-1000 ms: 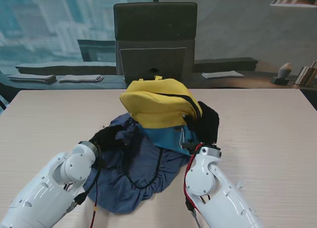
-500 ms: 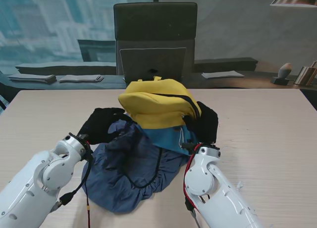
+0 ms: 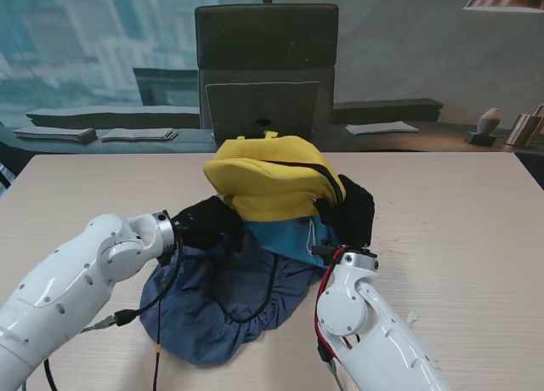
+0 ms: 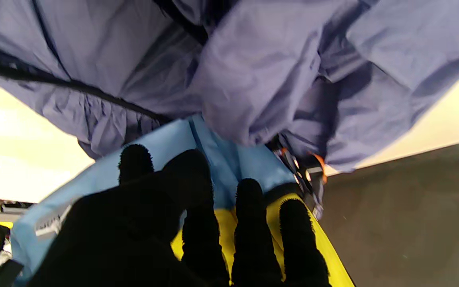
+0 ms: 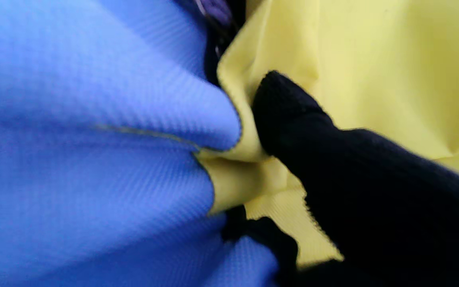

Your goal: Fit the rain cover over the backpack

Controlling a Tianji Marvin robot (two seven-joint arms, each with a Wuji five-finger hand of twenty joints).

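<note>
— Where is the backpack (image 3: 274, 191) sitting?
— Mid-table (image 3: 459, 212), lying on the rain cover (image 3: 225, 302).
— And the hands?
— Right hand (image 3: 353, 211) is gripping its right side; left hand (image 3: 206, 223) is beside its left, part open.

A yellow-and-blue backpack (image 3: 276, 195) is gripped by the right hand's fingers; the crumpled navy cover (image 3: 225, 297) is spread beside them.

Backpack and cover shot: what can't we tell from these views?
- Left hand grip: in the stand view it meets the rain cover beside the backpack; the wrist view shows no clear pinch.
- Right hand: fingers only partly visible at the backpack's right side; the wrist view is too close and blurred.
- Backpack straps: under the bag.
- Cover's elastic hem: partly buried in folds.
</note>
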